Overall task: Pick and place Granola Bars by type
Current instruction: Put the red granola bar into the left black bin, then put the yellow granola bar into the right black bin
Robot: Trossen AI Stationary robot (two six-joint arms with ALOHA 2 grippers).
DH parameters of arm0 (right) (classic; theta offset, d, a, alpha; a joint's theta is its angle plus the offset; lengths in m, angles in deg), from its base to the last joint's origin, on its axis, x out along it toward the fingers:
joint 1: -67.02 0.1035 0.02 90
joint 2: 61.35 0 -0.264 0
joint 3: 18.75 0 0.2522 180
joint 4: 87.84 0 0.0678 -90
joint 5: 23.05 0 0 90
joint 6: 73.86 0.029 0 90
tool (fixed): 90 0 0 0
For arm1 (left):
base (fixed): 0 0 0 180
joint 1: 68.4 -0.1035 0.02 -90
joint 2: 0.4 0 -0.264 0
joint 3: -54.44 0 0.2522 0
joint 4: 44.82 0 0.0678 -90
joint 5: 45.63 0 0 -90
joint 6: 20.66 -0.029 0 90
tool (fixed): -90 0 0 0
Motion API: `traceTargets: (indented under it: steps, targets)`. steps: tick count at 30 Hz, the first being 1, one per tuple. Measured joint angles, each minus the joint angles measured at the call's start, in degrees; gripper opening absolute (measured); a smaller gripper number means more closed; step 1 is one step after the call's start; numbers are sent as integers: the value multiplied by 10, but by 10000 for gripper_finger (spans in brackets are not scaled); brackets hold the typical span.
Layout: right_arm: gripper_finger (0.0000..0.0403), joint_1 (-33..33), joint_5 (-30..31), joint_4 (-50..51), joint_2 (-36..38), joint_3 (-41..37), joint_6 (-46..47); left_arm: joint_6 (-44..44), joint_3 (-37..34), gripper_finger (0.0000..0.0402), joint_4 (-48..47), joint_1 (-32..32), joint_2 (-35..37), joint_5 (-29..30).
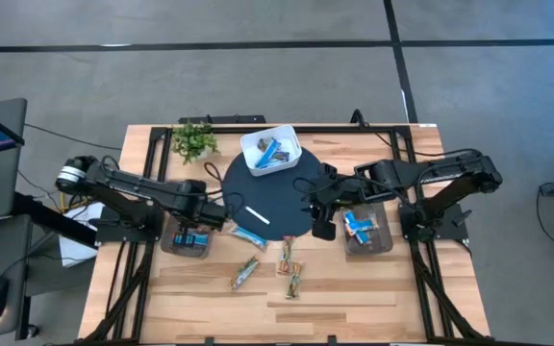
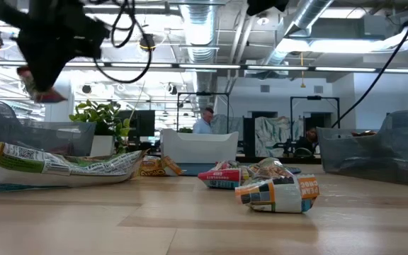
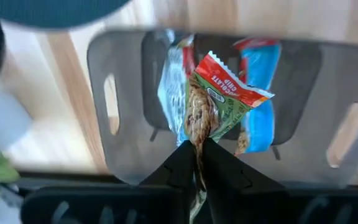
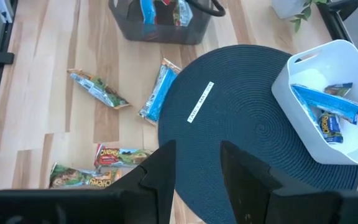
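Observation:
My left gripper (image 3: 197, 157) is shut on a tan granola bar (image 3: 213, 99) with red and green marks. It hovers over the left grey bin (image 1: 183, 240), where blue bars (image 3: 260, 74) lie. My right gripper (image 4: 197, 168) is open above the dark blue round mat (image 1: 263, 197) and holds nothing. On the bare wood lie one blue bar (image 1: 248, 235) and three tan bars (image 1: 245, 272), (image 1: 287, 255), (image 1: 294, 281). The right grey bin (image 1: 383, 242) holds blue bars (image 1: 359, 226). More blue bars (image 1: 269, 152) sit in the white box (image 1: 254, 144). My left gripper pinches the tan bar by its crumpled wrapper end (image 3: 197, 134) between the two fingers, coming from above and pointing down. The bar hangs below the fingertips, lifted clear over the bin, its red-edged far end (image 3: 235, 84) lowest.
A thin white label (image 1: 258, 213) lies on the mat. A small green plant (image 1: 194, 140) stands at the far left of the table beside the white box. Dark frame rails run along the table's left and right sides. Free wood lies along the near edge.

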Motion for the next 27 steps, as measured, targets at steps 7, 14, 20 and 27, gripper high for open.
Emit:
traceTargets:
  steps: [7,14,20,27]
  targets:
    - [118,-17,-1,1,0,0,20,59,-35,60,10,0,14,21]
    - [118,-32,-29,26,-10,0,84,57,-35,111,50,0,14,20]
    - [118,-6,-119,34,-58,0,114,59,-35,130,50,0,14,20]
    - [118,68,-138,41,-149,-1,43,47,-35,128,54,0,14,23]
